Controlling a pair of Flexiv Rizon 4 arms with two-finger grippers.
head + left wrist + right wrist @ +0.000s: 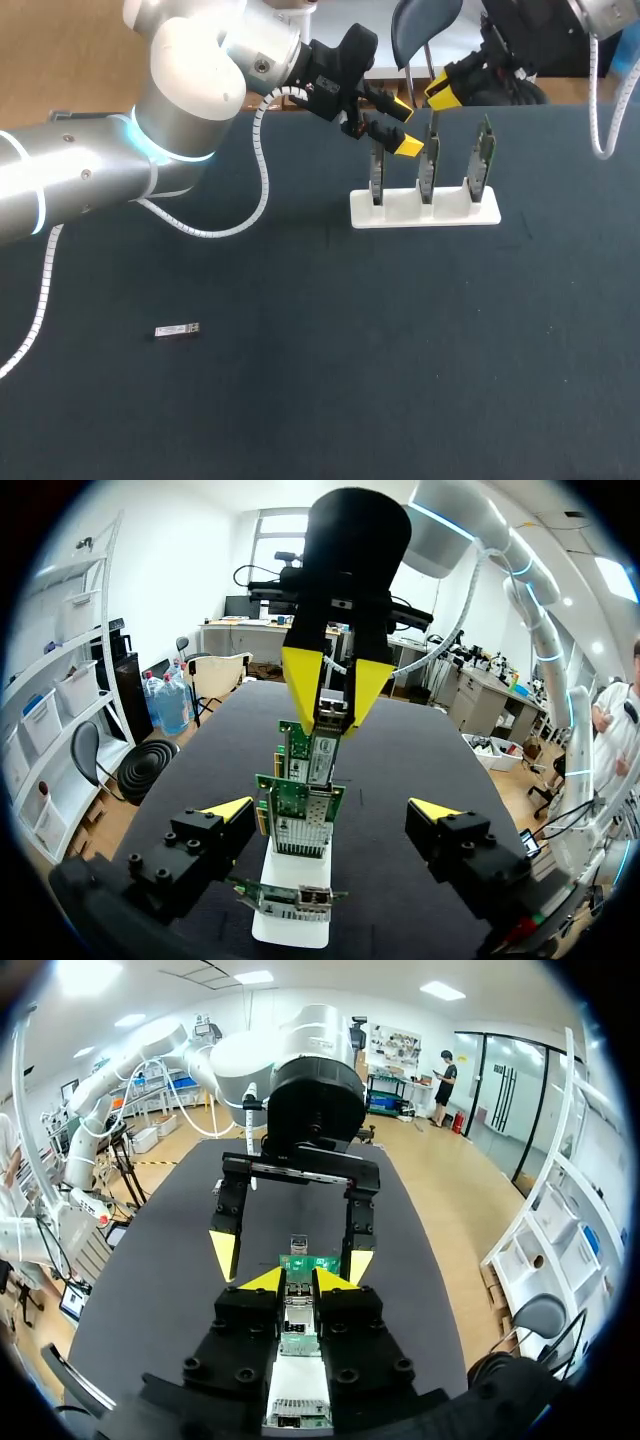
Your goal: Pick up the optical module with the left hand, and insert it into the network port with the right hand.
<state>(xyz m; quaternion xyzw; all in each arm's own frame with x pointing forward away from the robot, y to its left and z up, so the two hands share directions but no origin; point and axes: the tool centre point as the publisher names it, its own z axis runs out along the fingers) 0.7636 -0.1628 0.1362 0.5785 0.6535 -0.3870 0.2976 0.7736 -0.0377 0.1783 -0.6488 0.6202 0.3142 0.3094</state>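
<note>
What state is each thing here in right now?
optical module: lying flat on the table, untouched.
network cards: three, upright in the white stand.
left gripper: open, empty, beside the cards.
right gripper: shut on another optical module, in the middle network card's port.

1. Even, bright light falls from overhead on the dark worktop point(300, 400).
2. Soft glare sits on the white left arm point(190, 60) at eleven o'clock.
3. The white stand point(425, 212) casts only a faint shadow.
</note>
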